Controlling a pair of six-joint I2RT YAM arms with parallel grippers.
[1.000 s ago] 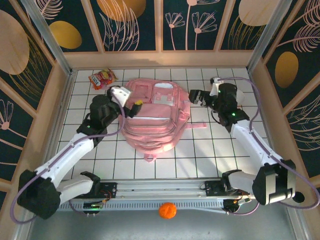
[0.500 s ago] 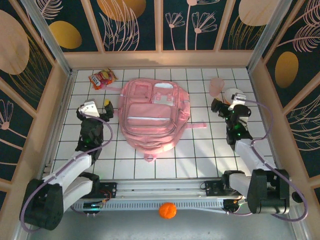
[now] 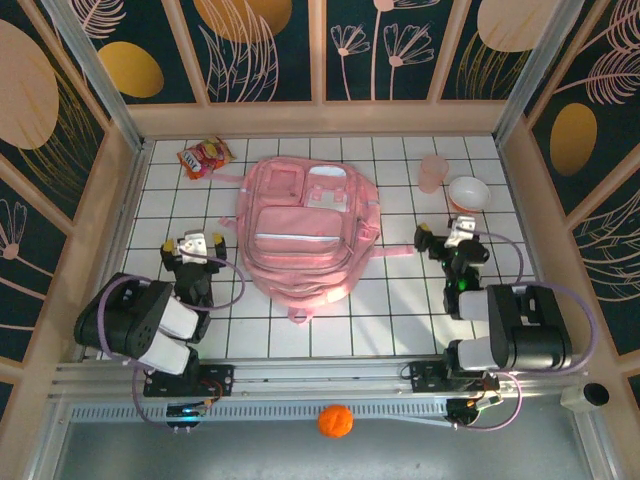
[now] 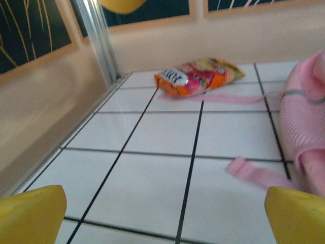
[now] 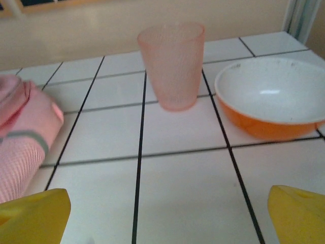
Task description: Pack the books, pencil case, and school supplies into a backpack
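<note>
Backpack: we see the big shiny pink backpack (image 3: 305,235) lying flat in the middle of the table.
Left gripper (image 3: 193,250): at its 9 o'clock, fingers wide apart, empty.
Right gripper (image 3: 450,240): at its 3 o'clock, fingers wide apart, empty.

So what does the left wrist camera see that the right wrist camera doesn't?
Left wrist camera: a red-orange snack bag near the back wall, and a loose pink strap end on the tiles. Right wrist camera: an upright pink cup beside an orange bowl with a white inside. Both: an edge of the pink backpack, the white tiled table, and yellow fingertips spread wide at the bottom corners, nothing between them.
</note>
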